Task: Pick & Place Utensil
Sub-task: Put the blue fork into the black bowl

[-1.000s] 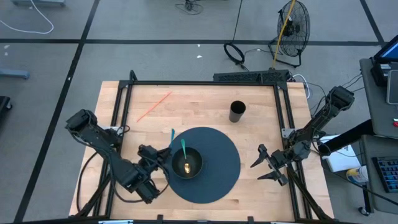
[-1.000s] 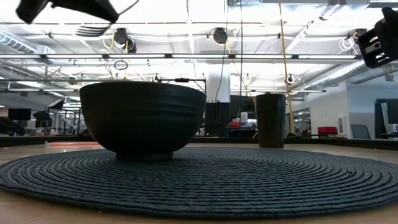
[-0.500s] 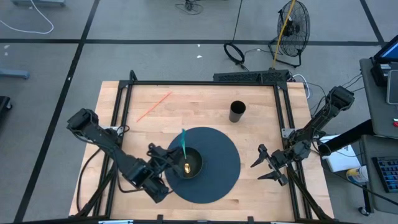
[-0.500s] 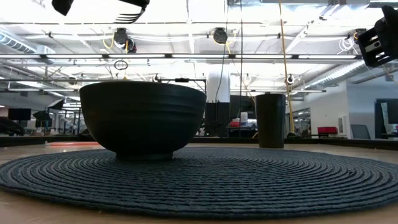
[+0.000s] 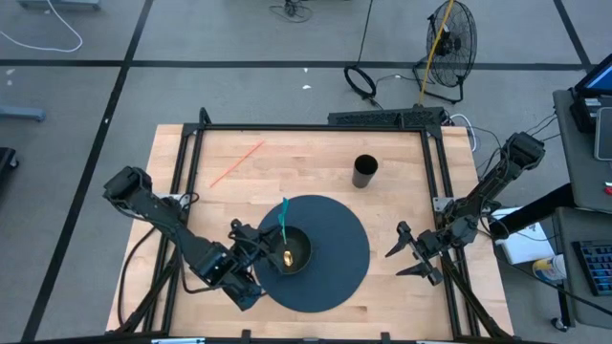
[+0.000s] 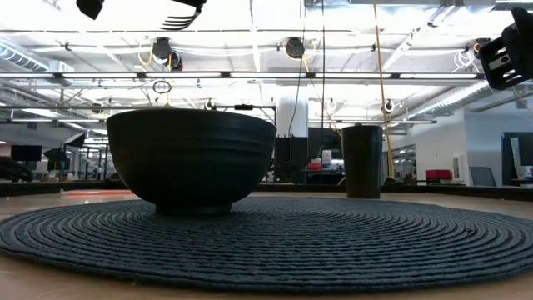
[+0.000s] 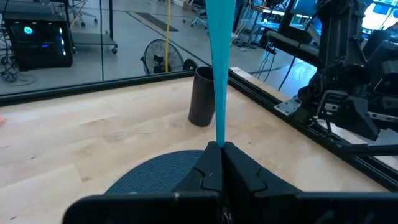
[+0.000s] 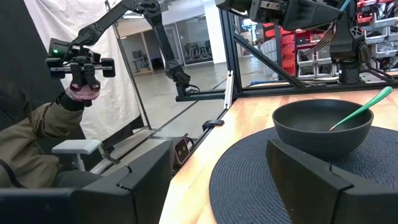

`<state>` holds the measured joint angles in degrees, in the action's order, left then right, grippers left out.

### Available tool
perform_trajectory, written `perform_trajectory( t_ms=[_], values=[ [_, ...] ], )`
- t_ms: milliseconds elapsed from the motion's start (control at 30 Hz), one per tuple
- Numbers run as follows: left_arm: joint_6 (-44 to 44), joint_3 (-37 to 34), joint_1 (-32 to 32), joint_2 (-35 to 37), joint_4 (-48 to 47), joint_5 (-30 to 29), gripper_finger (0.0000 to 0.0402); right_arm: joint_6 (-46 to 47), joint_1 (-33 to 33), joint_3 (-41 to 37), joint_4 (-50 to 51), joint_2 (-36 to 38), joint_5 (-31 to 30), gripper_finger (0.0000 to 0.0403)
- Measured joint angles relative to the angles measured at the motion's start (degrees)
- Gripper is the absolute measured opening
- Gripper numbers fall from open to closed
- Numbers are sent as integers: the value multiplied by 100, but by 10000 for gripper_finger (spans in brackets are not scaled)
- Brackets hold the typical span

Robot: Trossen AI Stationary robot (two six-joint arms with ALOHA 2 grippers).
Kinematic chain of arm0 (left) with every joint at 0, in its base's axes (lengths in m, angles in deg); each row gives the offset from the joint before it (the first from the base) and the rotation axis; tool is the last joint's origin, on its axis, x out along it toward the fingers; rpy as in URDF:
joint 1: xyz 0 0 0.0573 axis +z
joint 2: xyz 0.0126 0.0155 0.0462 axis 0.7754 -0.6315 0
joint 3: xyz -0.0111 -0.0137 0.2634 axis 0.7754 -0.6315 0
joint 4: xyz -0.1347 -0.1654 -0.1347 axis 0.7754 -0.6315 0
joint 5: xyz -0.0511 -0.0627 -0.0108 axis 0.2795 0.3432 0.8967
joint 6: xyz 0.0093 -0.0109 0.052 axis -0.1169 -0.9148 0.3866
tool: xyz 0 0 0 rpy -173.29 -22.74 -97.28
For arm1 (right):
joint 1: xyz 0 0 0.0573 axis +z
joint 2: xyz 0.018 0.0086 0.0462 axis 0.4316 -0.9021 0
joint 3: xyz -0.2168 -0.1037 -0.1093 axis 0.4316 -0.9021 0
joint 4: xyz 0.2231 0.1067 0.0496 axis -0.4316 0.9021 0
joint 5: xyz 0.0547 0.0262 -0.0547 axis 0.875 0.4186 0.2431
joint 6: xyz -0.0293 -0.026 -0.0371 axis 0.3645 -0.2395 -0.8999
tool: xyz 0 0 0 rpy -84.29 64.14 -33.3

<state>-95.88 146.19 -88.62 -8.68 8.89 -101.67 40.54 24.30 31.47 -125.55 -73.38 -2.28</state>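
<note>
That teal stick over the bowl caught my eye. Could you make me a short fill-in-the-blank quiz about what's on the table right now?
1. The left gripper is shut on a thin utensil whose colour is ____.
2. The dark bowl sits on a round ____.
3. A green-handled utensil rests inside the ____.
4. The black cup stands on the bare wood, ____ the mat's edge.

Missing words: teal; mat; bowl; outside

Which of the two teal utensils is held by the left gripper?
The upright one, clamped in the left gripper. The other leans loose inside the bowl.
</note>
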Motion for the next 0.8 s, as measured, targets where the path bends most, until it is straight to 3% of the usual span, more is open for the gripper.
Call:
perform_trajectory(
  t_ms=[500, 800],
  values=[
    [-649, -5, 160, -577, -28, 46, 0, 0, 0, 0, 24, 0, 3, 251],
    [-1531, -5, 255, -1018, -30, 53, 0, 0, 0, 0, 56, 0, 4, 251]
  ],
)
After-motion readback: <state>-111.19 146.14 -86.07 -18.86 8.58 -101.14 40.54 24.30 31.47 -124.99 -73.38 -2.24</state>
